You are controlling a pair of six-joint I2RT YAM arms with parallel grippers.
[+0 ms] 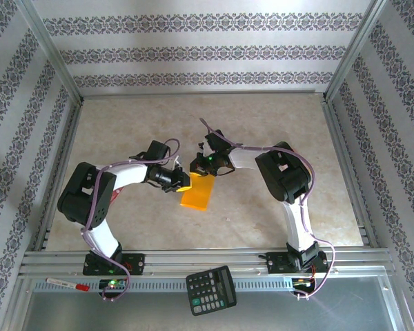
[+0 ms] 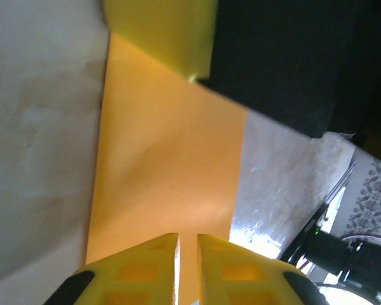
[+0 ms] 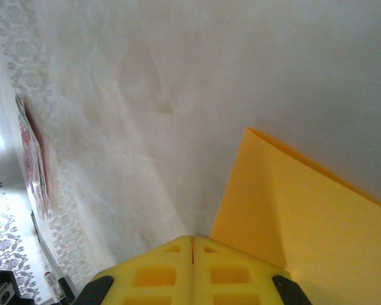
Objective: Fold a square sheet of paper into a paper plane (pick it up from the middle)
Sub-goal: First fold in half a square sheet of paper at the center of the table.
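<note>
Your paper (image 1: 198, 193) lies folded on the surface (image 1: 124, 124). The left end effector (image 2: 188, 240): a slit apart over it, perhaps touching. The right end effector (image 3: 192, 240): closed, empty, at its edge. The calculator (image 1: 211, 289) sits well apart.

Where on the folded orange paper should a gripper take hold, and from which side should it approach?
Probably its near short edge, approached low from the arm-base side. The folded orange paper lies flat on the table, so only an edge can be pinched, and both the left gripper and right gripper crowd its far end.
</note>
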